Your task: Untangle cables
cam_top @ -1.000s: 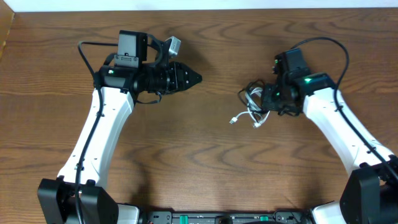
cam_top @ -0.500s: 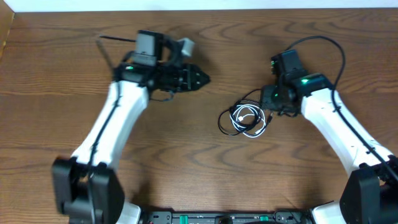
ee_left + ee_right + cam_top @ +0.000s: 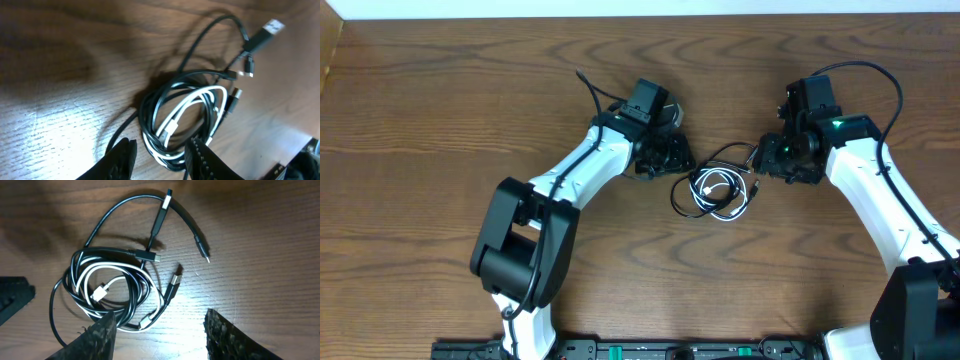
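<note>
Fingers of the left gripper (image 3: pixel 161 147) are standing moderately apart over the near rim of the coil. The right gripper (image 3: pixel 161 316) is spreading wide just beside it, so neither is gripping anything. Between them the white cable (image 3: pixel 100 293) is lying wound together with the black cable (image 3: pixel 160 220), plugs loose, so the untangling is looking barely begun, with all the separating left to do, while the dark, grained wooden table (image 3: pixel 440 80) is running out to a pale strip (image 3: pixel 640 8) along its far edge.
</note>
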